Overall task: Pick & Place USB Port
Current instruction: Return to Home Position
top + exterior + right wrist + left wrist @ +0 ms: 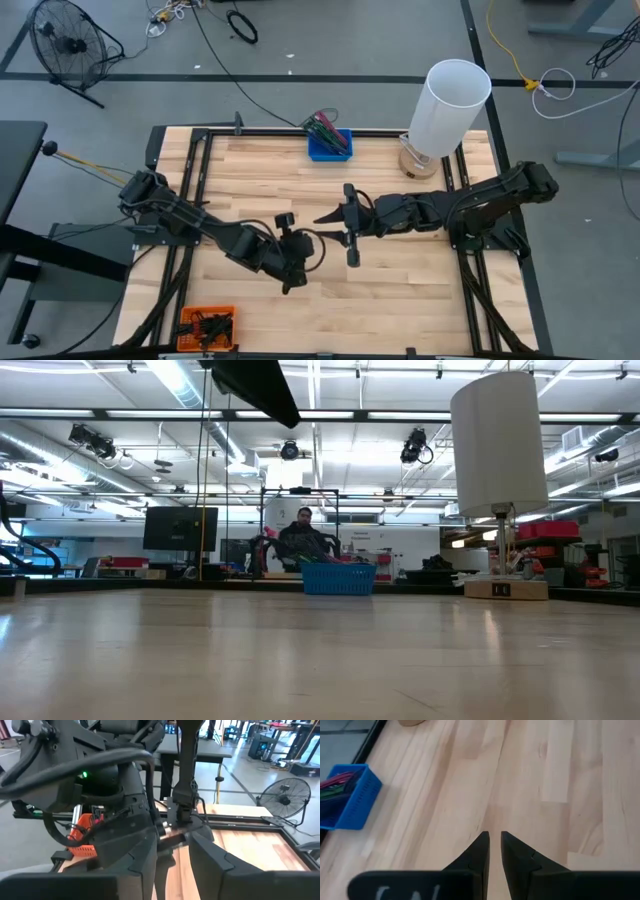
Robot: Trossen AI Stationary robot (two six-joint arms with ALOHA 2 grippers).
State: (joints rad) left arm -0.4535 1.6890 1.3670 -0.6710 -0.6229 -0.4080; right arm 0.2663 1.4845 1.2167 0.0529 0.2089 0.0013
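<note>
No USB port shows as a separate thing. An orange basket [207,325] at the table's near left corner holds small dark parts; it also shows in the right wrist view [82,837]. A blue basket [329,141] of coloured cables stands at the far edge, also seen low [338,575] and from the left wrist [347,795]. My left gripper [312,240] [495,840] hovers over mid-table, pointing right, slightly open and empty. My right gripper [322,216] [175,852] faces it, pointing left, slightly open and empty. Their tips are close together.
A white lamp [447,105] [500,460] stands on a wooden base at the far right corner. Bare wood lies under and around both grippers. A black frame [195,180] borders the table. A person [305,532] sits far behind the table.
</note>
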